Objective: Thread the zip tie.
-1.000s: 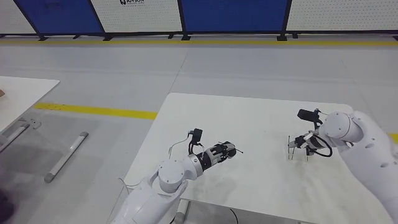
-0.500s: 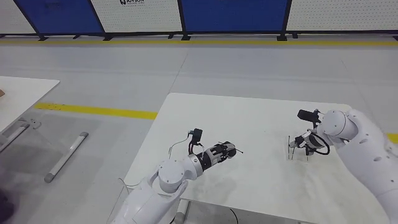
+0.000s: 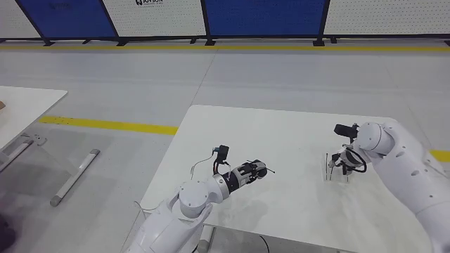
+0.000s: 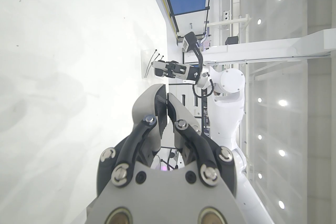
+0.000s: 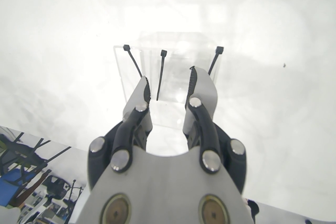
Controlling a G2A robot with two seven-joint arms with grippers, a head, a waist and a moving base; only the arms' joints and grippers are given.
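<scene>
On the white desk [image 3: 281, 133], thin black plastic zip ties [image 5: 160, 75] stood in a clear acrylic holder [image 5: 178, 62], the right end effector [image 5: 169, 76] spread, framing the middle one. They looked light, springy and slippery (probably best pinched mid-strap). The left end effector [image 4: 167, 96] was pressed together

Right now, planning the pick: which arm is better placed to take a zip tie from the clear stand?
Right. The right gripper is open at the clear stand, the middle zip tie between its jaws; the left gripper is shut, far off.
</scene>
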